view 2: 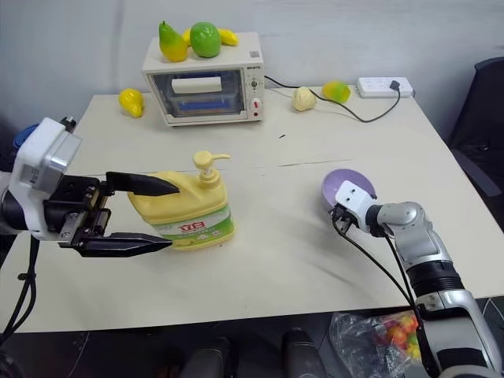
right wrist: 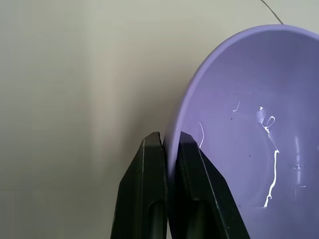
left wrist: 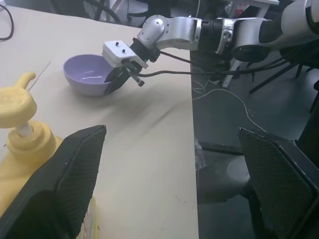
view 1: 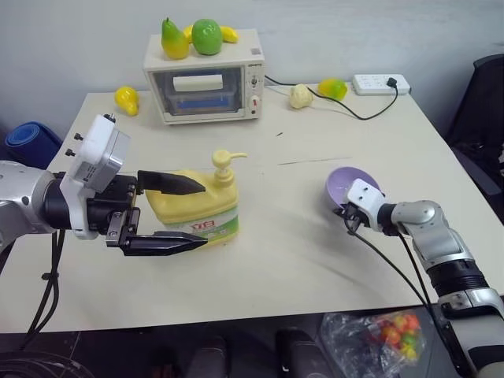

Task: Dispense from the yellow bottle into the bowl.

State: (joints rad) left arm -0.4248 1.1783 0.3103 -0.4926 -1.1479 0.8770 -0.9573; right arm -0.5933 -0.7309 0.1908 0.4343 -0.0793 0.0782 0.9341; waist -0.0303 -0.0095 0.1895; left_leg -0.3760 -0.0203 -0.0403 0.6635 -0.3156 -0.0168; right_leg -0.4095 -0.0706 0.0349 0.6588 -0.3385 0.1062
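While my right gripper pinches the rim of the bowl at the table's four o'clock, my left gripper hangs wide open and empty, held high beside the yellow bottle at centre. A toaster oven topped with toy fruit stands at twelve o'clock, a power strip and cord at two. Bare tabletop separates bottle and bowl; the bowl sits near the right edge.
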